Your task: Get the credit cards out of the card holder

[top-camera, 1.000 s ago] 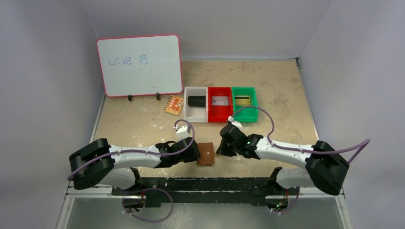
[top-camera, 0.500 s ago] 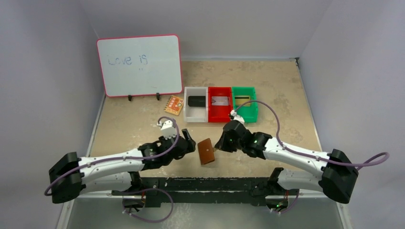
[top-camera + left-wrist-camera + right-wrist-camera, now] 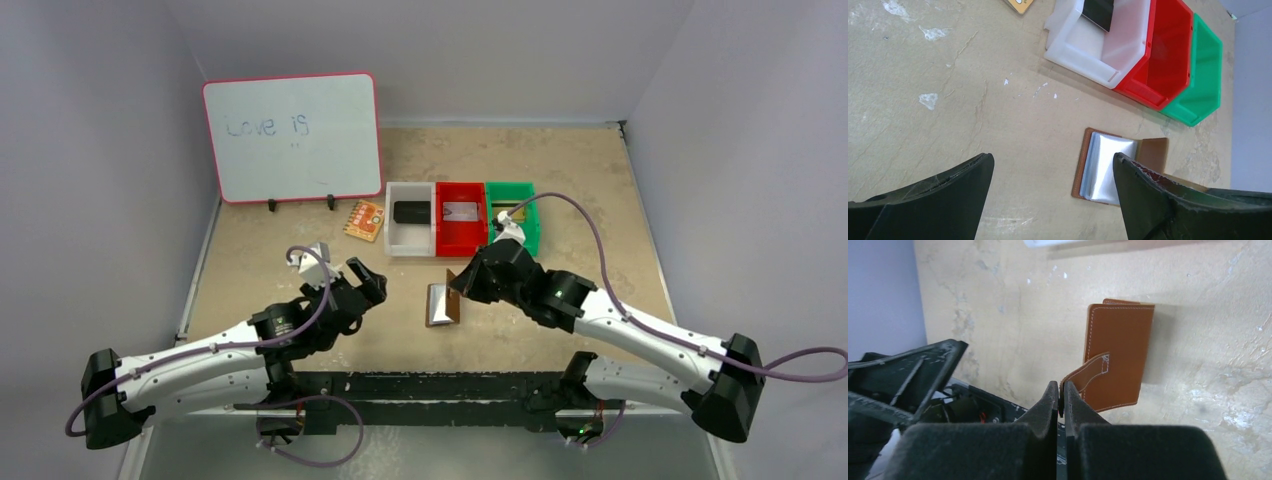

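The brown card holder (image 3: 441, 304) lies on the table between the arms, its cover lifted off the pale pocket panels (image 3: 1108, 167). My right gripper (image 3: 1061, 390) is shut on the closing tab (image 3: 1088, 374) and holds the cover (image 3: 1153, 152) up. My left gripper (image 3: 1053, 160) is open and empty, off to the holder's left (image 3: 365, 275). A black credit card (image 3: 410, 212) lies in the white bin, a silvery one (image 3: 461, 212) in the red bin and another (image 3: 508, 209) in the green bin. Whether the pockets hold cards I cannot tell.
The white bin (image 3: 392, 236), red bin (image 3: 462, 244) and green bin (image 3: 531, 225) stand in a row behind the holder. An orange-yellow patterned notebook (image 3: 364, 220) lies to their left. A whiteboard (image 3: 292, 137) stands at the back left.
My left gripper has let go of the holder, opened wide and drawn back to the left. My right gripper pulled the tab away, and the holder swung open to show its pale panels.
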Controlling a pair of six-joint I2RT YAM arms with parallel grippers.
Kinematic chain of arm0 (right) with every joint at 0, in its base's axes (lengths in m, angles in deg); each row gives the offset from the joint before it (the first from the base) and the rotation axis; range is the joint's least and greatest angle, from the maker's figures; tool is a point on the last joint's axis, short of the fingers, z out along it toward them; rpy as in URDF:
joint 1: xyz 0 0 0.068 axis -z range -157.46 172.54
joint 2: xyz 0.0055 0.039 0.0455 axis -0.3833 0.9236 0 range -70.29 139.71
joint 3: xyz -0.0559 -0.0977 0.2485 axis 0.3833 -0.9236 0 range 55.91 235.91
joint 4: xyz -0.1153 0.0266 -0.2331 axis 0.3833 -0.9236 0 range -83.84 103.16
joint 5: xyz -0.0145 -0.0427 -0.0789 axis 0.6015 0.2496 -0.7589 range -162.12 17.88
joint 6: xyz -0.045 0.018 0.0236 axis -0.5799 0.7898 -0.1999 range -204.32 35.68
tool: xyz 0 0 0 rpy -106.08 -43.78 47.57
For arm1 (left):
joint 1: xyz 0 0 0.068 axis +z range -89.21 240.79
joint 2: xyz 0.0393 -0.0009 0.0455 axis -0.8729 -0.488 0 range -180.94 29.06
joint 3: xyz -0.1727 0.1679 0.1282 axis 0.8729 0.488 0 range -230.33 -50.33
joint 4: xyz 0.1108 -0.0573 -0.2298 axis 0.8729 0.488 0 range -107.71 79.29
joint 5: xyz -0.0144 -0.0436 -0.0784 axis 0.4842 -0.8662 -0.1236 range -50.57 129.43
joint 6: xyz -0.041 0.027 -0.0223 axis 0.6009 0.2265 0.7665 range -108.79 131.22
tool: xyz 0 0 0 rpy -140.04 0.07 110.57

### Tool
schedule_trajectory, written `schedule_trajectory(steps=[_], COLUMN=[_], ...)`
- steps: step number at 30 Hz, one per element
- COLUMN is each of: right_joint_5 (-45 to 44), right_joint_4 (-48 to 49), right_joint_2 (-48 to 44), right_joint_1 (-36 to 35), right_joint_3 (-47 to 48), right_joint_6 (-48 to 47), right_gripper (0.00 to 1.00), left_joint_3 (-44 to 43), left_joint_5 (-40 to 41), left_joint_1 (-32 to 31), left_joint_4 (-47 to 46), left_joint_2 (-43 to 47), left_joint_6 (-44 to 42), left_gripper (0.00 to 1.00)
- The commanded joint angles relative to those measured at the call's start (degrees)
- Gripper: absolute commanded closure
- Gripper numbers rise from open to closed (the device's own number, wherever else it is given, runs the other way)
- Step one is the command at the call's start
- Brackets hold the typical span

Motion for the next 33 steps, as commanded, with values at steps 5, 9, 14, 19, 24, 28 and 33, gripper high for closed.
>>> schedule_trajectory(steps=[5, 9, 14, 19, 24, 28, 33], right_joint_5=[2.21, 5.62, 10.53, 12.84, 5.16, 5.77, 7.73], right_joint_4=[4.38, 5.47, 10.99, 14.9, 8.0, 8.51, 12.41], right_joint_2=[-1.08, 3.38, 7.46, 7.78, 3.7, -1.23, -5.39], right_joint_1=[-0.28, -0.3, -0.29, -0.25, 1.61, 3.94, 6.57], right_joint_3=[2.05, 2.95, 3.67, 3.59, 0.64, -8.49, -19.42], right_joint_6=[-2.49, -2.74, -3.38, -2.48, -0.6, 3.16, 7.34], right_gripper=[1.0, 1.0, 1.0, 1.0, 1.0, 1.0, 1.0], left_joint_3=[-1.67, -1.32, -1.8, -1.87, -1.8, -1.73, -3.25], left_joint_5=[-0.48, -1.26, -1.35, -1.77, -2.54, -4.08, -7.4], left_joint_1=[-0.06, -0.06, -0.06, -0.06, -0.05, -0.06, -0.04], left_joint_4=[2.69, 2.49, 3.95, 5.09, 5.0, 2.89, -0.83], left_joint_2=[0.56, 0.29, -0.86, -1.44, -1.51, -2.69, -6.75], left_joint_6=[1.04, 1.38, 1.73, 2.85, 2.41, 0.84, -2.84], left_gripper=[0.11, 0.12, 0.14, 0.15, 0.16, 0.16, 0.16])
